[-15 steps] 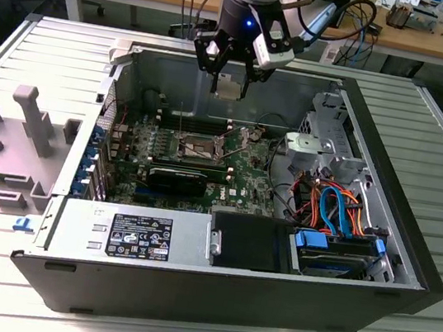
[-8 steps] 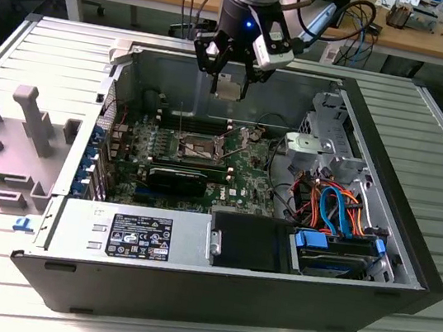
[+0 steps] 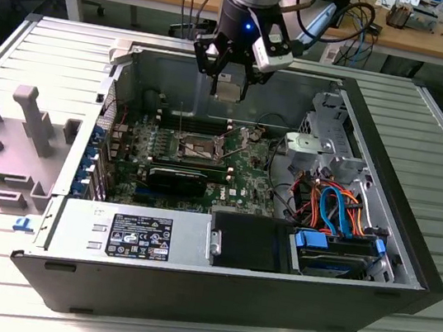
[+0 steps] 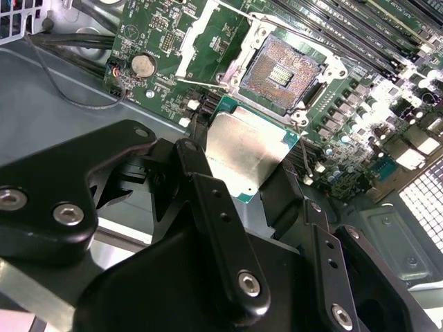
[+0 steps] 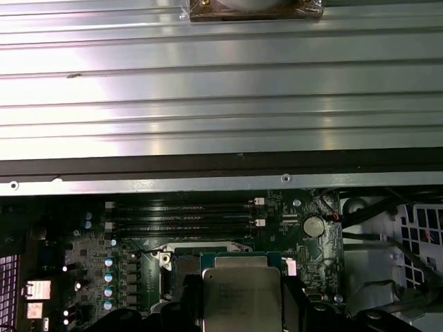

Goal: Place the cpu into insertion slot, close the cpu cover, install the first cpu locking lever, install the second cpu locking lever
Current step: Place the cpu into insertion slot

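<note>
The cpu [image 4: 246, 155] is gripped flat between the clenched jaws of the gripper [image 3: 230, 84] (silvery top showing in both wrist views), held above the motherboard [image 4: 156, 28]; the insertion slot [image 4: 280, 69] is seen uncovered below.

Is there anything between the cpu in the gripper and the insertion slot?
No. In the second wrist view the stretch is bare: nothing stands between the cpu, held by the gripper, and the insertion slot.

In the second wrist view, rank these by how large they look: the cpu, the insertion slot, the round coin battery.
1. cpu, but it is nearer the camera, so its lead is unsure.
2. insertion slot.
3. coin battery, clearly smallest.
</note>
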Robot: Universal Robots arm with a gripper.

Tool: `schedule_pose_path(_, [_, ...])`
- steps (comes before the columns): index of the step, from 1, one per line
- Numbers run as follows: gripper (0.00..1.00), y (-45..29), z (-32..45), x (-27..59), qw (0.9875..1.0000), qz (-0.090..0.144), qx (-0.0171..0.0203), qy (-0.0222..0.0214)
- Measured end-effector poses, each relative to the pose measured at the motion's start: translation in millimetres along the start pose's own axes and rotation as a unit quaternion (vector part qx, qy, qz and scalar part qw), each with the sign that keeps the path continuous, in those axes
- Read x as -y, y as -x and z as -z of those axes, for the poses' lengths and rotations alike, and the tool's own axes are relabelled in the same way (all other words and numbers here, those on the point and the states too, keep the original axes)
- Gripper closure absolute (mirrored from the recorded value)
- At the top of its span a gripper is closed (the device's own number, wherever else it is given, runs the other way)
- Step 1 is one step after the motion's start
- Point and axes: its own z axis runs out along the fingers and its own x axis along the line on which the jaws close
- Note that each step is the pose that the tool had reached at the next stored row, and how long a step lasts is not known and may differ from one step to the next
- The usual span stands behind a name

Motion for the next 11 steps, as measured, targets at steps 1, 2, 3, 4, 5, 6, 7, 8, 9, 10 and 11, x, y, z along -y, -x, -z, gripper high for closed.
schedule_pose_path(1, [0.45, 0.0, -0.3, 0.1, 1.0, 0.0, 0.0, 0.0])
schedule_pose_path(2, [0.45, 0.0, -0.4, 0.1, 1.0, 0.0, 0.0, 0.0])
schedule_pose_path(3, [0.45, 0.0, -0.7, 0.2, 1.0, 0.0, 0.0, 0.0])
schedule_pose_path(4, [0.45, 0.0, -1.0, 0.3, 1.0, 0.0, 0.0, 0.0])
schedule_pose_path(5, [0.45, 0.0, -1.1, 0.4, 1.0, 0.0, 0.0, 0.0])
schedule_pose_path(6, [0.45, 0.0, -1.3, 0.4, 1.0, 0.0, 0.0, 0.0])
schedule_pose_path(7, [0.45, 0.0, -1.6, 0.5, 1.0, 0.0, 0.0, 0.0])
schedule_pose_path(8, [0.45, 0.1, -1.8, 0.5, 1.0, 0.0, 0.0, 0.0])
schedule_pose_path(9, [0.45, 0.1, -2.1, 0.6, 1.0, 0.0, 0.0, 0.0])
schedule_pose_path(10, [0.45, 0.1, -2.5, 0.7, 1.0, 0.0, 0.0, 0.0])
schedule_pose_path(11, [0.45, 0.1, -2.7, 0.7, 1.0, 0.0, 0.0, 0.0])
